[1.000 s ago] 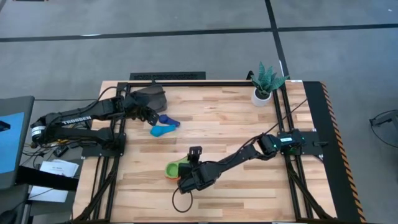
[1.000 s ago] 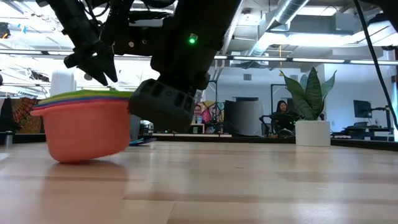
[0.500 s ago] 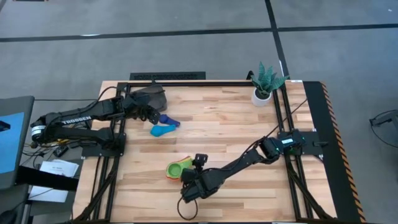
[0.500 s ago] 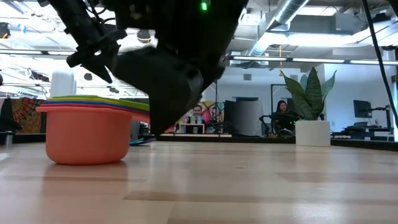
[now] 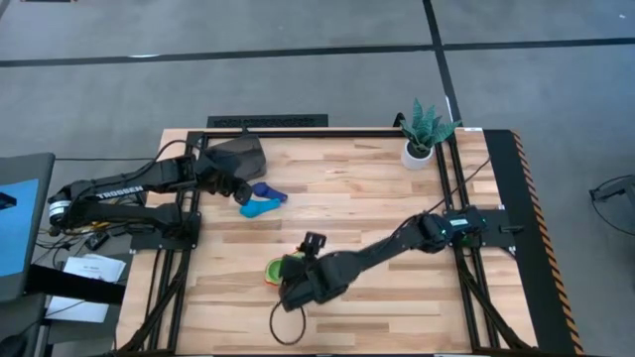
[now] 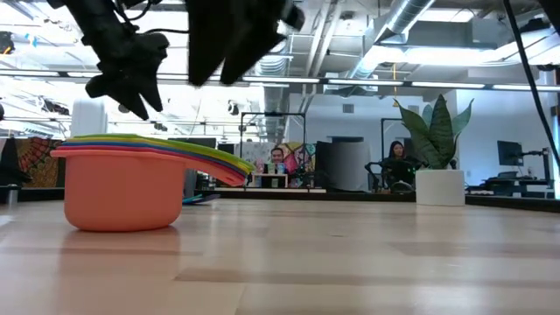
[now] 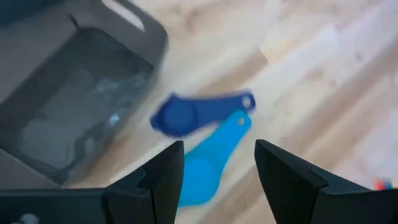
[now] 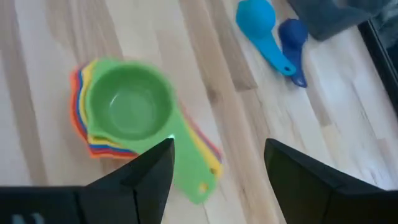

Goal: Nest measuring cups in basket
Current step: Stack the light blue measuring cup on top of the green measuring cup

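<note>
Showing from the right wrist: green-topped cup stack (image 8: 127, 115) below spread, empty right tool (image 8: 217, 163); high view mostly hides it.

Grey floor (image 5: 298, 89); exposed ceiling ducts (image 6: 411, 17); seated person (image 6: 398, 162).

From my overhead camera I can read one word only: "TROSSEN", in white capitals along the dark upper link of the left arm (image 5: 124, 188). I find no other legible lettering, numbers or signs in any of my feeds.
</note>
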{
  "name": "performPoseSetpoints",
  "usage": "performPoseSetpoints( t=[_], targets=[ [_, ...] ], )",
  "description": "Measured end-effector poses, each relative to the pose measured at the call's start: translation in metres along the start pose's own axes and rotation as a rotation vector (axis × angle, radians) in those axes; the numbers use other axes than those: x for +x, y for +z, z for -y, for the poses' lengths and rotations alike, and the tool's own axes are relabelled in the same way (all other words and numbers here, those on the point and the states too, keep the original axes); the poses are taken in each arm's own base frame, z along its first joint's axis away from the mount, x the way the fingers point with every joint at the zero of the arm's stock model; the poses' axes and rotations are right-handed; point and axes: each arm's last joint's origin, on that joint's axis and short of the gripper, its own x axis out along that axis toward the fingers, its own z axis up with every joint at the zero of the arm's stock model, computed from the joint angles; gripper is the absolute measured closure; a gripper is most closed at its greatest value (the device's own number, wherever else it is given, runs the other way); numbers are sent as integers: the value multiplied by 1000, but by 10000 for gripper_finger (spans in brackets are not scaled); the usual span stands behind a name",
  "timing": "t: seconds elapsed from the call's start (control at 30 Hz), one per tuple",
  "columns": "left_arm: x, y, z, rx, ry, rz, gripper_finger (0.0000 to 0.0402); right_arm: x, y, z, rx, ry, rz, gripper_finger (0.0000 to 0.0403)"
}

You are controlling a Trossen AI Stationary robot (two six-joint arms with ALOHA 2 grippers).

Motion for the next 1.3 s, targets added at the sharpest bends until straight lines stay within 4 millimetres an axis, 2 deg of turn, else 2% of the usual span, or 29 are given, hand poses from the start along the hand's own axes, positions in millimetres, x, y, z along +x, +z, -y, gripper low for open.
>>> performPoseSetpoints(
  t=[0.17,0.23,0.3,0.43,0.53,0.67,0.73,0.83,0.9,1.0,1.13,1.23,1.3],
  targets=[
    [-1,-6,-1,32,-43,-94,216,-24,32,51,176,89,60,132],
    [-1,-7,-2,27,-44,-115,216,-30,45,74,227,138,93,132],
    [-1,-10,-3,19,-28,-141,216,-27,53,95,276,198,81,132],
    [7,-18,-7,13,-7,-174,216,4,67,129,398,316,36,133],
    [18,-31,-12,44,-5,-231,222,34,75,145,467,402,30,134],
    [32,-49,-19,59,-33,-298,241,75,74,160,531,493,-28,134],
    [35,-57,-23,70,-28,-321,252,87,68,170,540,501,-104,134],
    [36,-64,-28,102,-24,-333,267,110,70,192,598,511,-90,134],
    [36,-65,-30,123,-34,-326,275,124,63,206,623,508,-146,134],
    [36,-65,-32,146,-47,-325,284,151,63,225,695,566,-131,134],
    [37,-63,-32,137,-82,-327,292,177,58,240,791,627,-150,135],
    [38,-61,-31,132,-90,-316,297,189,54,245,838,643,-172,142],
    [39,-60,-30,117,-92,-301,300,189,52,246,845,639,-189,150]
  ],
)
